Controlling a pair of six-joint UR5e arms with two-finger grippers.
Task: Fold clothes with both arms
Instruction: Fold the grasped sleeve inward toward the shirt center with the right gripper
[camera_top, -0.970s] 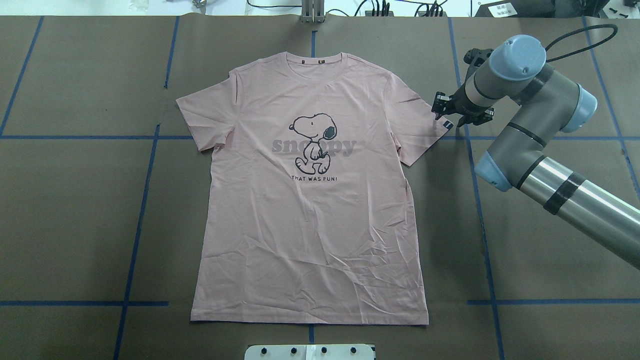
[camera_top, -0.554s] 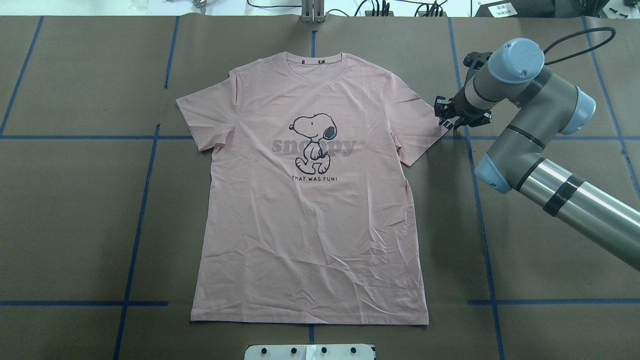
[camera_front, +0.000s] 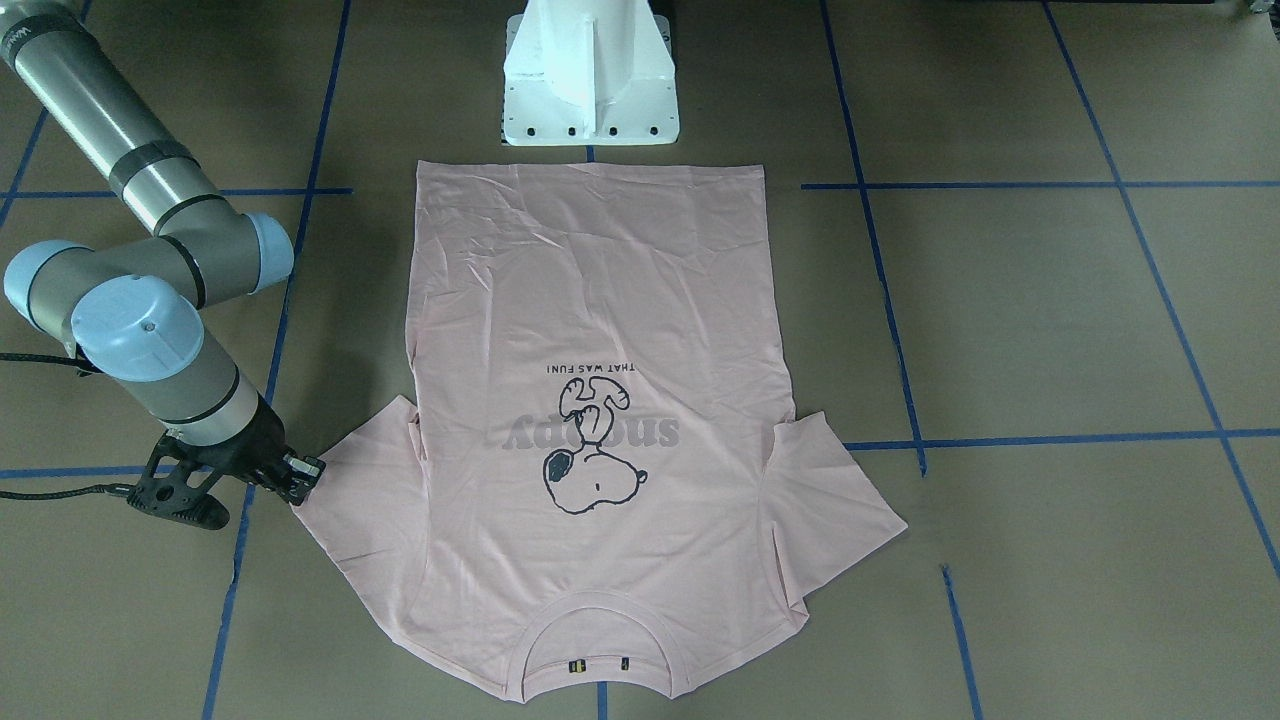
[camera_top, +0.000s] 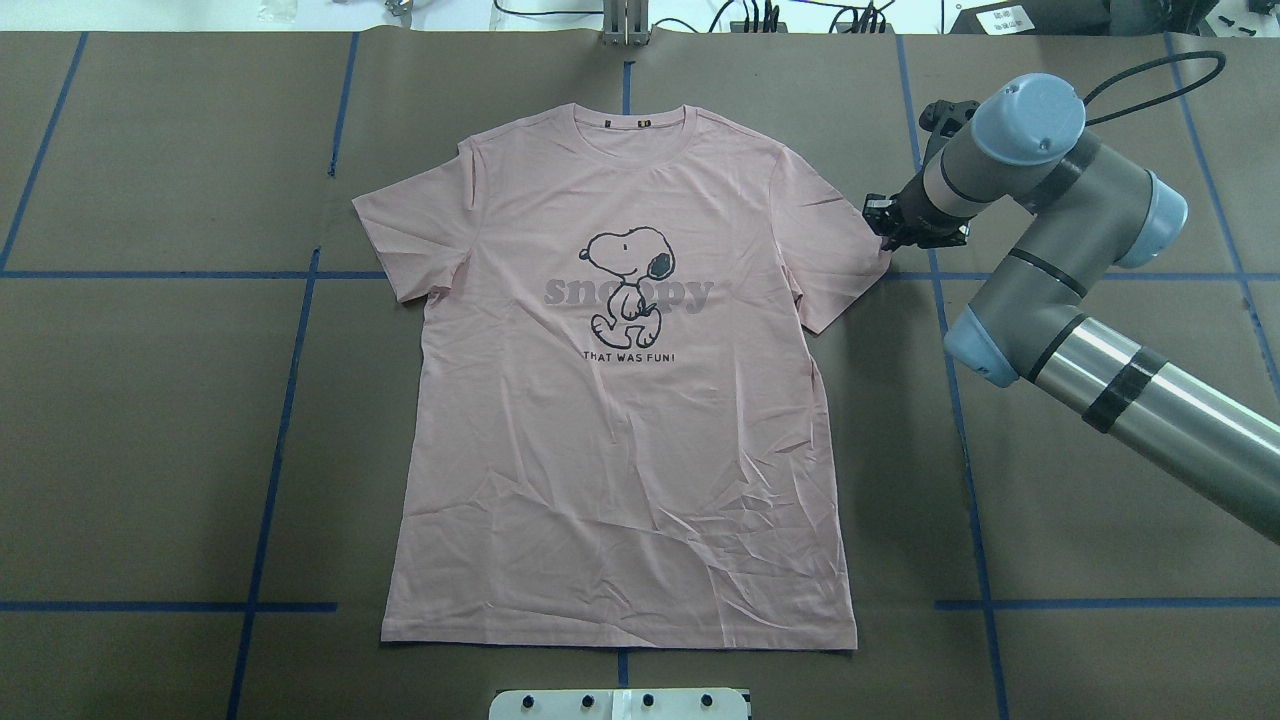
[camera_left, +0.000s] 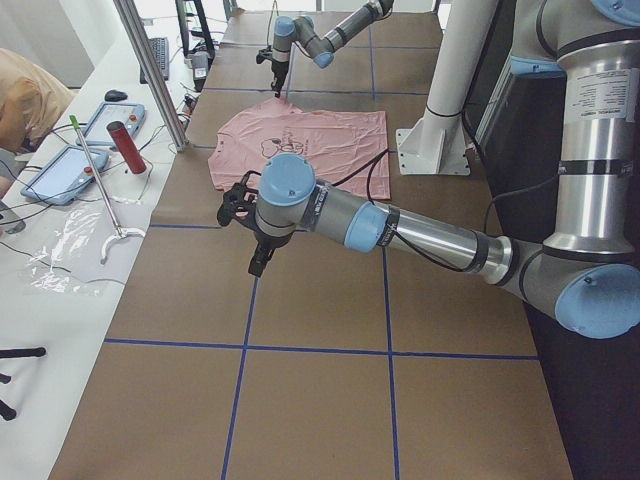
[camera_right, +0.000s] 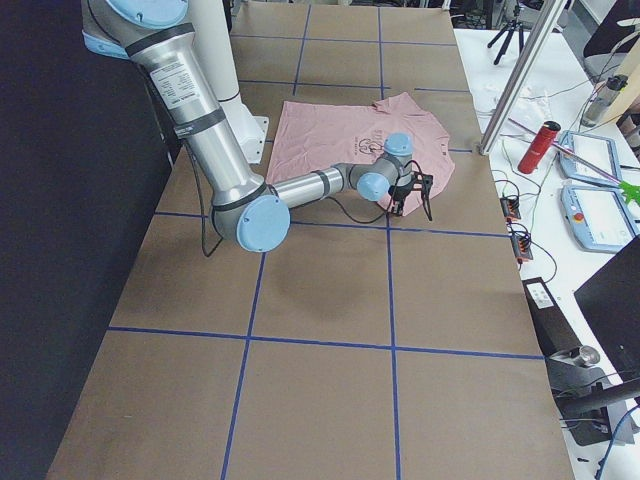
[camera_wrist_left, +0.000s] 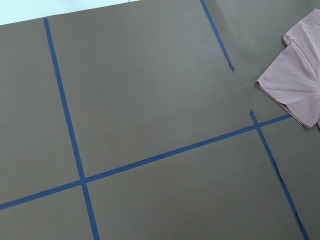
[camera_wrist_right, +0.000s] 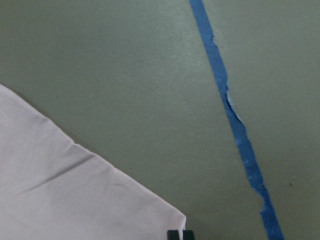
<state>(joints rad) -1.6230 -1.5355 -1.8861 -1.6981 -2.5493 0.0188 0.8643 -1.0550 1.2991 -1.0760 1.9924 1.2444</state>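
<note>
The pale pink T-shirt (camera_top: 620, 450) lies flat and face up on the brown table, its neck at the far side and its dog print in the middle. My right gripper (camera_top: 886, 238) sits low at the tip of the shirt's right sleeve, shut on the sleeve's corner. The right wrist view shows that corner (camera_wrist_right: 75, 200) just above the closed fingertips (camera_wrist_right: 173, 234). From the front, the same gripper (camera_front: 305, 478) touches the sleeve edge. My left gripper (camera_left: 258, 265) hangs over bare table left of the shirt; I cannot tell whether it is open or shut. The left sleeve (camera_wrist_left: 300, 85) shows in the left wrist view.
The white pedestal base (camera_front: 590, 80) stands at the shirt's hem side. Blue tape lines (camera_top: 290, 400) cross the table. A side bench holds tablets, a red bottle (camera_left: 128, 148) and cables beside a metal post (camera_left: 150, 70). A person (camera_left: 25, 100) sits at that bench.
The right gripper's fingers, spread around the sleeve tip a second ago, have closed on it. The wrist has shifted slightly toward the shirt. The shirt has not moved.
</note>
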